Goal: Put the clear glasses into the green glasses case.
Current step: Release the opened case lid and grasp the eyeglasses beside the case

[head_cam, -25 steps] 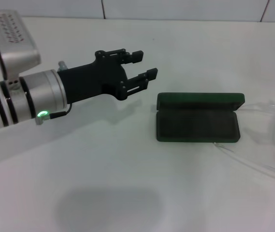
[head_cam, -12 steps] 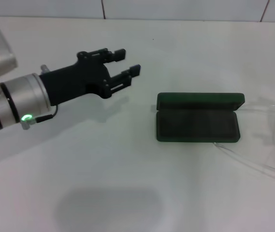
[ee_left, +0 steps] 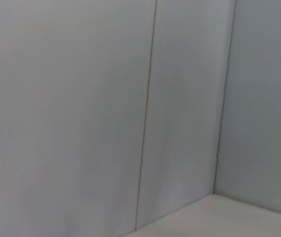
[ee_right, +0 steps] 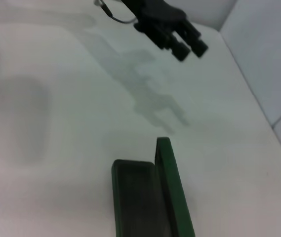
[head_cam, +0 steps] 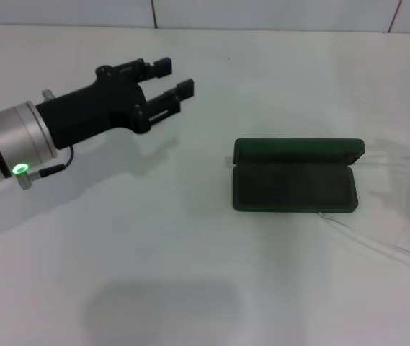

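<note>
The green glasses case (head_cam: 293,182) lies open on the white table right of centre, lid (head_cam: 298,150) standing up along its far side and its dark lining bare. The clear glasses (head_cam: 406,189) rest on the table just right of the case, one thin arm reaching along the case's front corner. My left gripper (head_cam: 174,77) hovers open and empty well to the left of the case and farther back. The right wrist view shows the case (ee_right: 150,197) from its end, with the left gripper (ee_right: 189,47) beyond it. My right gripper is out of view.
A white tiled wall (head_cam: 277,13) runs along the table's far edge. The left wrist view shows only wall tiles (ee_left: 81,108) and a corner of the table.
My left arm has drawn back to the left and away from the case, its gripper staying open. Case and glasses have not moved.
</note>
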### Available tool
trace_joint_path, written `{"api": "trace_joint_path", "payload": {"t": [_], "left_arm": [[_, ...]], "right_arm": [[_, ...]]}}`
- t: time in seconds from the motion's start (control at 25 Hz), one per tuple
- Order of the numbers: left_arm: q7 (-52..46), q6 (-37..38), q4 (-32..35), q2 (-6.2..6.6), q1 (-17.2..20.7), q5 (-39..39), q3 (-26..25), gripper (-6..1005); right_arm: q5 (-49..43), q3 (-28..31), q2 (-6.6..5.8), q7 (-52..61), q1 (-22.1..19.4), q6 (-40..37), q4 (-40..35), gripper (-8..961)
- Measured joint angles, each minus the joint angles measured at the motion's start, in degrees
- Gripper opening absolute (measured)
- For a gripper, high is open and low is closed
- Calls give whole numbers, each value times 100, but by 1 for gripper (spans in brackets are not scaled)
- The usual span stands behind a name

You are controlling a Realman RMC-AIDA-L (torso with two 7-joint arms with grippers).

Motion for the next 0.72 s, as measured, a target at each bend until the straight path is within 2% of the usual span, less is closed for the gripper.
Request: {"api": "trace_joint_path", "payload": {"t": [0.2,0.32,0.4,0.48,0.6,0.72], "left_arm": [[78,110,-277,-1,8,-441,-117,561],[276,140,-503,-8,-29,-558,-268,561],[409,165,-702,-18,-74,-577,-379,562],[478,167,-789,-13,-92,-577,-391,562],[704,168,-989,-10,-130,-577,-431,563],[919,168,-1167,-28,-155,-584,-462,564]], "right_arm": [[-441,-315,12,405,238,137,63,826],[-552,-580,17,227,264,239,91,825],[-572,-816,-36,50,262,322,110,825],[-636,-1138,-178,-79,300,330,71,820],[-897,-1477,-308,-167,450,169,33,812],[-1310,-1865,-294,-272,554,50,61,810]]}}
